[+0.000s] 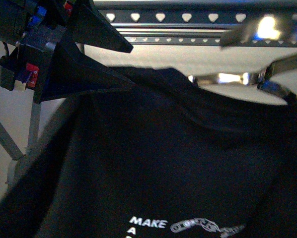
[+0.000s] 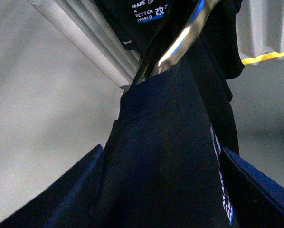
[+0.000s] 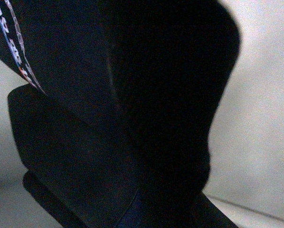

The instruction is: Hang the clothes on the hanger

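The black T-shirt fills the lower front view, with white "MAKE" and the chain graphic at the bottom edge. It hangs below the grey rack rail punched with heart-shaped holes. My left gripper is open at the upper left, by the shirt's top edge. In the left wrist view the shirt lies between the spread fingers, and a shiny metal bar runs into its folds. My right gripper is shut on bunched shirt fabric. In the front view it is only a bright blur at the right.
A grey tubular rack leg slants down at the left of the front view. A shiny metal bar crosses just above the shirt's upper right edge. A pale ribbed panel and a yellow strip show in the left wrist view.
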